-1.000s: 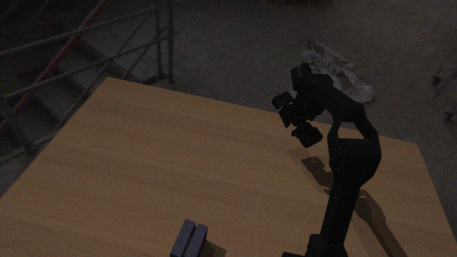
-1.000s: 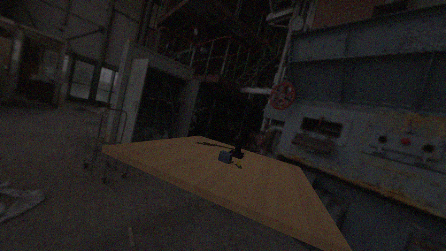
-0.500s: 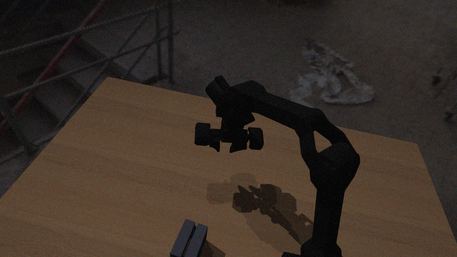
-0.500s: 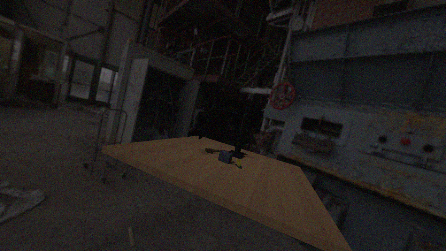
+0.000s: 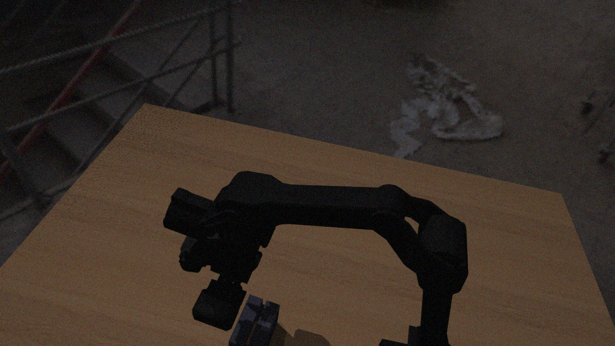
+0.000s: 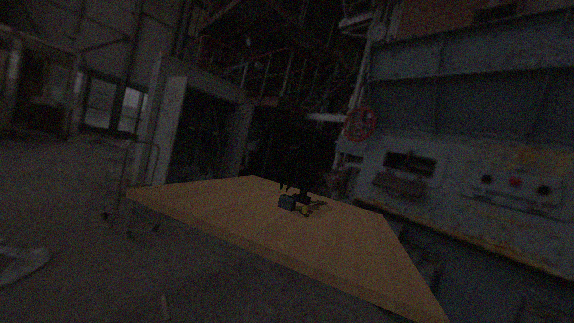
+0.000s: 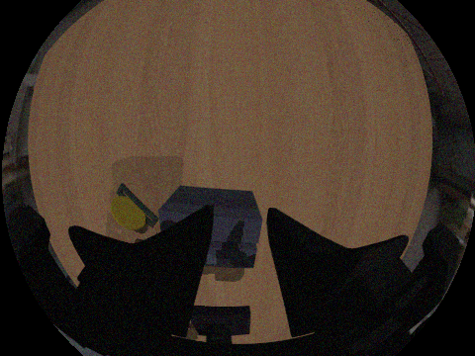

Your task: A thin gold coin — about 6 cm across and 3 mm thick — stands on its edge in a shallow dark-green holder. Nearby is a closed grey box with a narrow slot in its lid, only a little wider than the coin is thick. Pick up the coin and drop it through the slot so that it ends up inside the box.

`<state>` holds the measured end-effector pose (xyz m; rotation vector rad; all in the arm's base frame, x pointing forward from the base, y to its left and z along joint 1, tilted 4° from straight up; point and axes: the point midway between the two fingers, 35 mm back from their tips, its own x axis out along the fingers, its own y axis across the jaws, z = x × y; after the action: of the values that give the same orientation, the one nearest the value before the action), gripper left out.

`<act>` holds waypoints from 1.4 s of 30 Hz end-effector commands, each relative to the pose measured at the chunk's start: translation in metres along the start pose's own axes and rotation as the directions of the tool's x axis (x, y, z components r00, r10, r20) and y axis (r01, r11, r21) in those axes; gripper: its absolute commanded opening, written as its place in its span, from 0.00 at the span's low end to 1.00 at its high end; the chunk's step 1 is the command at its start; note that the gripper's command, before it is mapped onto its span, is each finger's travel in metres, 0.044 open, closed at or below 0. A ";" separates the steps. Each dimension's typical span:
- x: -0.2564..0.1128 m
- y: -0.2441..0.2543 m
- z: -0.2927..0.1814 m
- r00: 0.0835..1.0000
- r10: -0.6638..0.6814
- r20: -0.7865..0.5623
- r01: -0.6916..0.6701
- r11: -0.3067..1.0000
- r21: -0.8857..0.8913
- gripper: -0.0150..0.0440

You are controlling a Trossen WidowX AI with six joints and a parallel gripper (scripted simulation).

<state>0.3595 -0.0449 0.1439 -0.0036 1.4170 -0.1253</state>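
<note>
The gold coin (image 6: 304, 210) (image 7: 129, 213) stands on its edge in the dark-green holder (image 7: 141, 205), beside the box. The grey box (image 5: 242, 329) (image 6: 286, 202) (image 7: 218, 197) is closed. Its lid slot shows in the top view, partly under shadow. My gripper (image 6: 284, 189) (image 7: 240, 213) is open, its fingers parted with nothing between them. It hangs above the box; in the wrist view the left finger overlaps the box and the coin lies to the left of both fingers. In the top view the fingertips cannot be made out, and the coin and holder are out of frame.
The wooden table (image 5: 129, 172) (image 6: 224, 220) (image 7: 237, 99) bears everything. The arm's dark base (image 5: 393, 342) (image 7: 223, 318) stands near the box, at the bottom of the wrist view. The arm's shadows fall over the box and around the holder. The scene is dim.
</note>
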 end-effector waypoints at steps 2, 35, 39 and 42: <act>-0.010 0.084 -0.022 0.999 0.035 -0.038 -0.049 0.895 -0.444 0.53; 0.032 0.143 -0.054 0.996 0.037 -0.077 -0.083 0.647 -0.758 0.53; 0.036 0.143 -0.054 0.996 0.037 -0.077 -0.083 0.647 -0.758 0.53; 0.041 0.144 -0.054 0.996 0.037 -0.077 -0.083 0.647 -0.758 0.53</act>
<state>0.3258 0.0986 0.0946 -0.6640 1.4104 0.5442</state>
